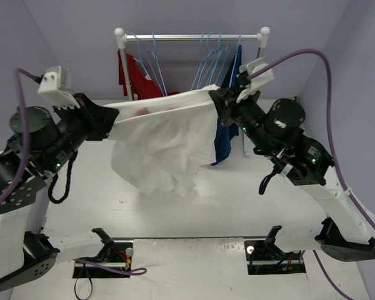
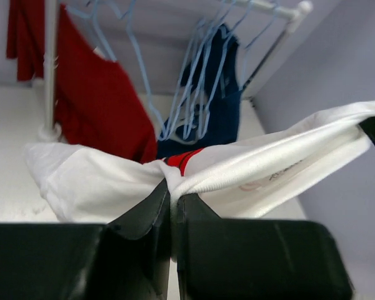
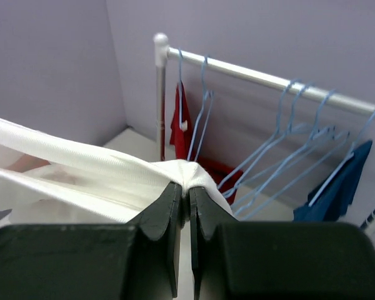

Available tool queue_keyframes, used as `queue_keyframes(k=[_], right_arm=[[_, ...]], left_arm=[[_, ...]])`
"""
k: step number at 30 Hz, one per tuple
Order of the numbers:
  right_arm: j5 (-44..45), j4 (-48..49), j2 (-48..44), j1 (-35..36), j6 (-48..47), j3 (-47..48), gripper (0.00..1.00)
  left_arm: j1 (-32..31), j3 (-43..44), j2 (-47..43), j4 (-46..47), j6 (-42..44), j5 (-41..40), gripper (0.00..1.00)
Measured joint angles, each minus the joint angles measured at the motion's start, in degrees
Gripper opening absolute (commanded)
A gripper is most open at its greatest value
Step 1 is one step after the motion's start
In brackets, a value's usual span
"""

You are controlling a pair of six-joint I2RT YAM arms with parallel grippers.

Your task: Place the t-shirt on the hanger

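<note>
Above the middle of the bench [image 1: 194,212], toward its far edge, we find the white t-shirt [image 1: 162,144] suspended between both arms.

Left gripper [image 1: 110,117]: claw pressed together on a bunched fold at one end of the garment's upper edge. The left wrist view confirms this, with cloth gathering at the tips and a red part of the print just behind them.

Right gripper [image 1: 216,103]: claw likewise pinching a gathered fold at the opposite end of that edge, as its own wrist view confirms.

We note that the two pinch points stand well apart, so the upper edge runs between them as a taut, nearly level band while the body hangs loose below. We judge this hold is meant to spread the garment in the air, so that it can be laid out on the bench. We cannot tell whether the lowest folds touch the bench.

The pale-blue hangers [image 1: 207,59] hang by their hooks from the clothes rail [image 1: 187,37] along the far edge, behind the t-shirt. None is inside the garment, and we cannot tell which is intended. A red shirt [image 1: 132,78] hangs toward the far left corner and a navy-blue shirt [image 1: 224,134] toward the far right.

In our assessment, placement is not yet begun. The risk we see is cloth slipping from these narrow pinches under tension.
</note>
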Motion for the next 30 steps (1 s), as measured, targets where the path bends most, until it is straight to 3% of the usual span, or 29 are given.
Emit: queue_keyframes(k=[3, 7, 10, 14, 20, 23, 26, 30], right_arm=[[-2.4, -0.1, 0.26, 0.18, -1.1, 3.68, 0.0], [-4.83, -0.61, 0.08, 0.16, -1.16, 3.03, 0.0], [-5.93, -0.87, -1.51, 0.14, 0.37, -2.95, 0.0], [-6.53, -1.29, -3.98, 0.1, 5.6, -16.06, 0.0], [-6.25, -2.16, -3.26, 0.61, 16.37, -38.15, 0.0], [-6.05, -2.54, -0.51, 1.49, 20.5, -43.61, 0.0], [-5.86, -2.52, 3.6, 2.19, 22.76, -44.01, 0.0], [-2.47, -4.06, 6.75, 4.5, 23.01, -39.42, 0.0]], left_arm=[[-0.25, 5.83, 1.52, -0.23, 2.31, 3.0, 0.0], [-0.25, 5.36, 1.13, -0.93, 3.33, 5.76, 0.0], [-0.25, -2.66, -1.72, -1.48, 2.94, 5.88, 0.0], [-0.23, -21.38, -8.3, -1.34, -0.35, 3.48, 0.0], [-0.25, -50.26, -16.59, -0.89, -11.08, -2.13, 0.0], [-0.25, -61.31, -18.02, 1.11, -16.04, -2.97, 0.0], [-0.25, -67.3, -17.72, 3.5, -18.28, -2.62, 0.0], [-0.25, -62.03, -12.84, 3.87, -16.93, -1.83, 0.0]])
